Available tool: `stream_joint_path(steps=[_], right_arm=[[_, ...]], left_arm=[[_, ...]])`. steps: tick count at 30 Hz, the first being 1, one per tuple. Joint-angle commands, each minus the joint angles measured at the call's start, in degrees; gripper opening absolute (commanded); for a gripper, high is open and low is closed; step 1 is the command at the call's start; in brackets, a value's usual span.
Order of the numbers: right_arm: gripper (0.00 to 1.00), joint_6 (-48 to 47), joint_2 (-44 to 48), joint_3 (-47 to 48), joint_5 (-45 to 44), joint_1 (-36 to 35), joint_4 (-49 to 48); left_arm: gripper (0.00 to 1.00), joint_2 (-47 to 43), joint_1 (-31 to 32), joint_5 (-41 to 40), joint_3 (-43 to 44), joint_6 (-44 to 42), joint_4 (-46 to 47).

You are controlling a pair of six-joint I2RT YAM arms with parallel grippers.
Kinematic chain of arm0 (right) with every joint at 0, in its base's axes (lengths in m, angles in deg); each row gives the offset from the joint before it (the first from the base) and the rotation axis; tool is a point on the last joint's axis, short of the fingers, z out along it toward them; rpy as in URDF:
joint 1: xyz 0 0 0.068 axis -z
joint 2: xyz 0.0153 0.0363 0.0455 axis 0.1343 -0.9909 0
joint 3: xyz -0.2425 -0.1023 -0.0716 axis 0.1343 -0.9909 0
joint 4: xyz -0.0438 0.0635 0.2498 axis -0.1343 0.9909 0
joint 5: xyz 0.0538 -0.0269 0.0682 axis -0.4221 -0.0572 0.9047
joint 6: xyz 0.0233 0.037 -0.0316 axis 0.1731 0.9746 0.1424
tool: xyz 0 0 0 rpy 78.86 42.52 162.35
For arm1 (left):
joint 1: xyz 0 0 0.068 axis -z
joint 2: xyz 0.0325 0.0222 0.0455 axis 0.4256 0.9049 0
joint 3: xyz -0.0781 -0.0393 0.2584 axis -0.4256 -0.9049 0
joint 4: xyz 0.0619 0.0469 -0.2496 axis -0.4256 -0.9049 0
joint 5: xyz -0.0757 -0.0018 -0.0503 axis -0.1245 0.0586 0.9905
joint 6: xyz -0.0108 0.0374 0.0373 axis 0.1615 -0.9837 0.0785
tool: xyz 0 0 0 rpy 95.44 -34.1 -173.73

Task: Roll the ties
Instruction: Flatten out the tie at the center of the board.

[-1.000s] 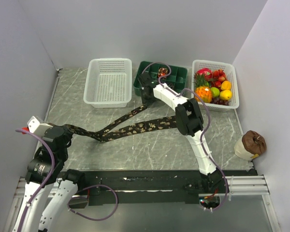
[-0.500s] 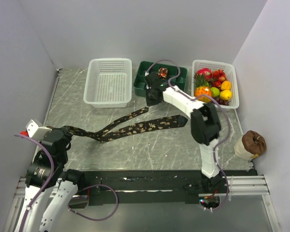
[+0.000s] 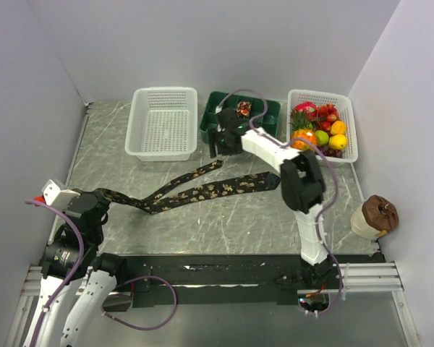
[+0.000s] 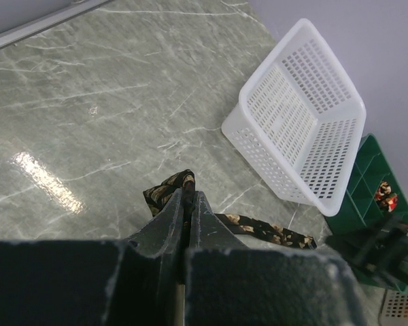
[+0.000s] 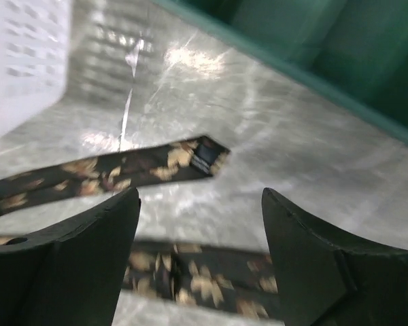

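Near left, your left pincer (image 4: 188,201) was clamped tight on a bunched part of the tie (image 3: 202,191), dark patterned cloth showing just past the fingertips. From that grip the tie ran right along the table (image 3: 224,224) and split into two flat bands: a broad one reaching farther right, and a narrow one slanting away to mid-table.

Farther out, your right pincer (image 5: 198,204) hung wide open over the narrow band's tip with nothing in it. In the wrist view the labelled tip lay on the table between the two fingers and a little beyond them, touching neither. The broad band crossed underneath, on the near side.

Beyond that stood the tray (image 3: 264,117), with a reddish coil (image 3: 244,108) in one of its far compartments.

The rolling itself looked not yet begun: no turn had been made anywhere along the cloth. This seemed to be the laying-out step. Your next move likely called for lowering the right pincer squarely onto the narrow tip, closing on the cloth alone, and keeping the left grip firm so the band stayed taut.
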Motion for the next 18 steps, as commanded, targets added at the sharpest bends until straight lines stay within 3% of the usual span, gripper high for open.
stream_joint_path(steps=[1,6,18], right_arm=[[0.77,1.8,-5.7,6.8,-1.8,-2.2,3.9],[0.7,3.8,-7.8,7.5,-2.3,-2.2,4.1],[0.67,3.9,-16.1,18.0,-3.3,-2.8,12.9]], left_arm=[[0.01,-0.7,-0.3,0.7,-0.4,-0.4,2.8],[0.01,-1.0,-0.3,0.8,-0.6,-0.4,3.0],[0.01,-0.8,-0.3,0.5,-0.3,-0.9,3.0]])
